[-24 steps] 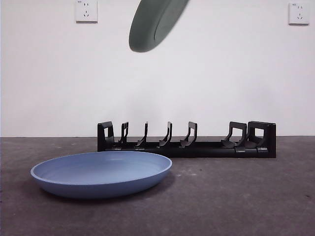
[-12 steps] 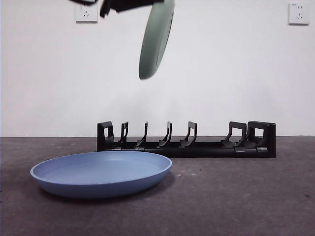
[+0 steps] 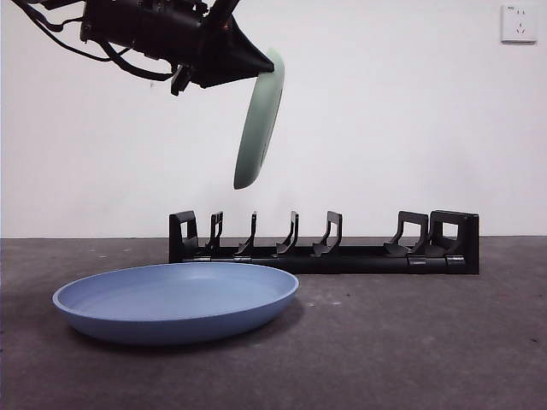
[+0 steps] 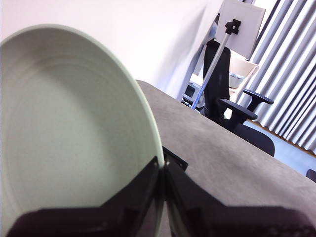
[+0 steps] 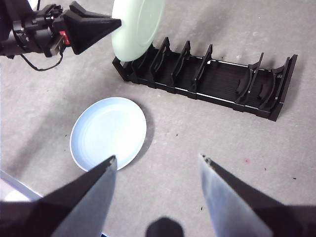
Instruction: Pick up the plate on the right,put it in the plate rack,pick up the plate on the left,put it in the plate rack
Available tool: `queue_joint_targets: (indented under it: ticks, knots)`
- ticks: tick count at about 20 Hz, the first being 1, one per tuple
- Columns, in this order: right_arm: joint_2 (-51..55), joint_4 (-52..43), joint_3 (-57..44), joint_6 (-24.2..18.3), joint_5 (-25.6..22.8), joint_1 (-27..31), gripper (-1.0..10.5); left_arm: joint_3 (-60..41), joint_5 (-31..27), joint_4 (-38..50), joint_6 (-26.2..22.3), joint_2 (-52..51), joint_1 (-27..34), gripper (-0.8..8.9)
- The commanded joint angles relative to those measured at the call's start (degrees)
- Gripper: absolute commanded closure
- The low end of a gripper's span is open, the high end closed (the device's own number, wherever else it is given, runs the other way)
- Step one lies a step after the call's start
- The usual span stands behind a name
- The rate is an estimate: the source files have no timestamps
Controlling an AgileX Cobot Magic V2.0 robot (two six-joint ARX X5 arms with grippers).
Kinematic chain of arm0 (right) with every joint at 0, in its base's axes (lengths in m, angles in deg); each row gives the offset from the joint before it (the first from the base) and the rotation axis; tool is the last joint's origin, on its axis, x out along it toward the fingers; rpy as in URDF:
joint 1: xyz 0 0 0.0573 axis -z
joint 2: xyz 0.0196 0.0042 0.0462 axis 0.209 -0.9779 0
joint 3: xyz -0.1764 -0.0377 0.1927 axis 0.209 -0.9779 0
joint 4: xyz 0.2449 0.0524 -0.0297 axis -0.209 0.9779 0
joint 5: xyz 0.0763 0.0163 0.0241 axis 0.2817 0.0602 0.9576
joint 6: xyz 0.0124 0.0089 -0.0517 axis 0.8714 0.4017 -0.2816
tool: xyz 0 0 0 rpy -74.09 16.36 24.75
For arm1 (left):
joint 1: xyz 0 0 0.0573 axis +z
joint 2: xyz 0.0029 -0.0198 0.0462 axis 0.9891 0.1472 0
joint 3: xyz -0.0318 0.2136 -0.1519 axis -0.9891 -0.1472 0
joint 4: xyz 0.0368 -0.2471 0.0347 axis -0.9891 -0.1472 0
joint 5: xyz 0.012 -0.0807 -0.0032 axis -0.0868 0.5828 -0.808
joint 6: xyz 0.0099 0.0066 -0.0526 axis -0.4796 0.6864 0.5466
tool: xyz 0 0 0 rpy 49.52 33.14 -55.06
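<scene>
My left gripper (image 3: 267,65) is shut on the rim of a pale green plate (image 3: 259,120), which hangs nearly upright in the air. It sits above the left end of the black plate rack (image 3: 325,252). In the left wrist view the jaws (image 4: 162,165) pinch the green plate (image 4: 64,128) at its edge. A blue plate (image 3: 175,299) lies flat on the table in front of the rack's left half. My right gripper (image 5: 158,160) is open high above the table, looking down on the rack (image 5: 207,74), the blue plate (image 5: 108,132) and the green plate (image 5: 136,24).
The rack's prongs hold nothing. A wall socket (image 3: 519,23) is on the white wall behind. A black office chair (image 4: 232,106) stands beyond the table's far side. A pale object (image 5: 10,190) lies at the table's edge near the blue plate.
The green plate has come down toward the rack and tipped closer to upright. The left arm has entered the front view from the upper left.
</scene>
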Motion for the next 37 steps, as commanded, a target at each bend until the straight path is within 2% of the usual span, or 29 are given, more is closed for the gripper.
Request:
queue_joint_targets:
  ticks: [1, 8, 15, 17, 20, 24, 28, 33, 37]
  knots:
    - [0.0, 1.3, -0.5, -0.5, 0.1, -0.1, 6.6, 0.0, 0.2, 1.1, -1.4, 0.3, 0.9, 8.22]
    - [-0.1, 0.5, -0.5, -0.5, 0.1, -0.1, 6.7, 0.0, 2.8, 1.3, -1.3, 1.9, 2.1, 8.22]
    - [-0.1, 0.5, -0.5, -0.5, 0.1, -0.1, 6.7, 0.0, 2.7, 1.5, -0.8, 3.4, 2.5, 8.22]
    - [-0.1, 0.5, -0.5, -0.5, 0.1, -0.1, 6.7, 0.0, 3.0, 0.2, -1.8, 3.9, 2.6, 8.22]
    - [-0.3, 0.3, -0.5, -0.5, 0.1, -0.1, 6.7, -0.1, 2.8, -4.1, -6.3, 4.0, 2.4, 8.22]
    - [-1.1, 0.0, -0.5, -0.5, 0.2, -0.1, 6.7, -0.1, 2.5, -5.9, -7.8, 4.0, 2.4, 8.22]
    - [-2.0, -0.2, -0.5, -0.6, 2.0, -0.1, 6.7, -0.1, -0.7, -11.9, -13.8, 4.2, 1.8, 8.22]
    - [-2.4, -0.3, -0.5, -0.6, 2.3, -0.1, 6.7, -0.1, -0.5, -11.5, -13.7, 6.7, 1.2, 8.22]
    - [-2.4, 0.4, -0.5, -0.6, 2.3, -0.1, 6.7, -0.1, -2.6, -13.2, -14.2, 7.8, 0.6, 8.21]
